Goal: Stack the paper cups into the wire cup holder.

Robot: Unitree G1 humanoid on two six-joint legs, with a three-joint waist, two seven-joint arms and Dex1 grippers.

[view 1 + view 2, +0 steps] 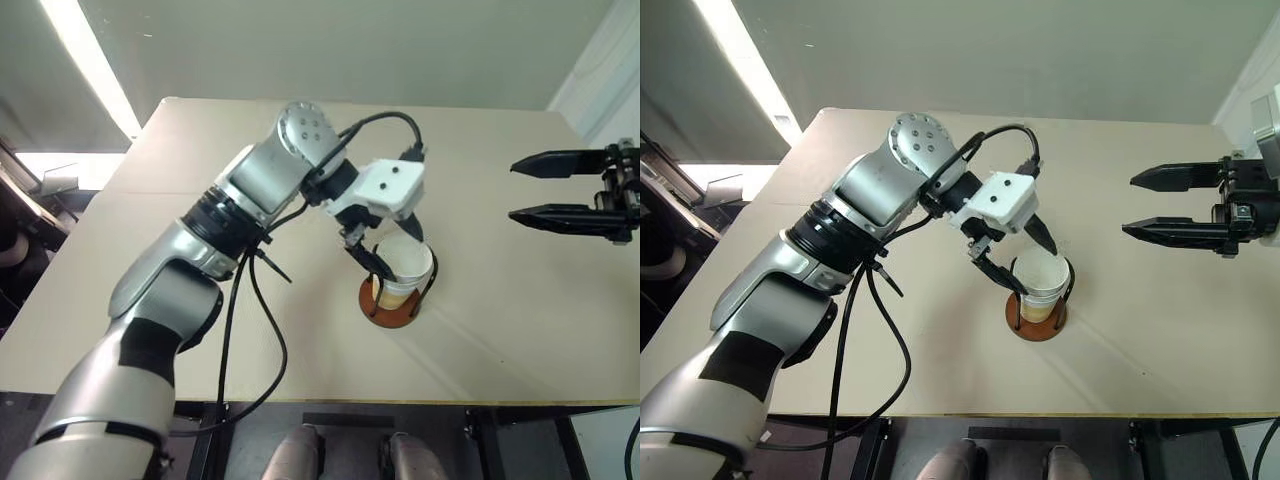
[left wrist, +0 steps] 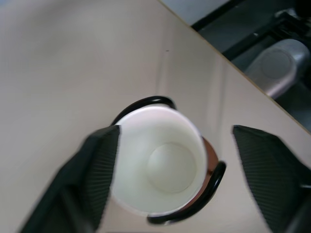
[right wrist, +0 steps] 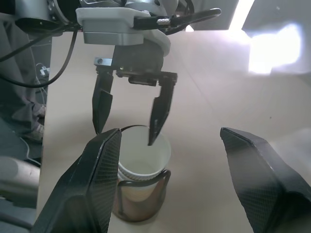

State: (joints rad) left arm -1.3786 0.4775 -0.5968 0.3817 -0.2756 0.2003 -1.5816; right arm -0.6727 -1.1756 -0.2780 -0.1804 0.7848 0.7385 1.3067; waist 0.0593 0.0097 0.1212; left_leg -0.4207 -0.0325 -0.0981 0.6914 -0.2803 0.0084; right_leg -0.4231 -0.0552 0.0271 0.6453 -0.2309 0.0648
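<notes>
The paper cups (image 1: 410,262) sit nested upright in the wire cup holder (image 1: 385,318), near the middle of the table; the top one shows its white inside, and a second rim (image 3: 130,174) peeks out below it. My left gripper (image 1: 402,256) hangs open right over the top cup, one finger (image 3: 159,114) just at the rim's edge and the other finger (image 3: 102,109) outside it. In the left wrist view the cup (image 2: 160,165) lies between the spread fingers, close to one of them. My right gripper (image 1: 512,190) is open and holds nothing, raised off to the right.
The beige table (image 1: 500,330) has its front edge just below the holder. A black cable (image 1: 255,330) loops down from my left arm. The table's right edge runs behind my right gripper.
</notes>
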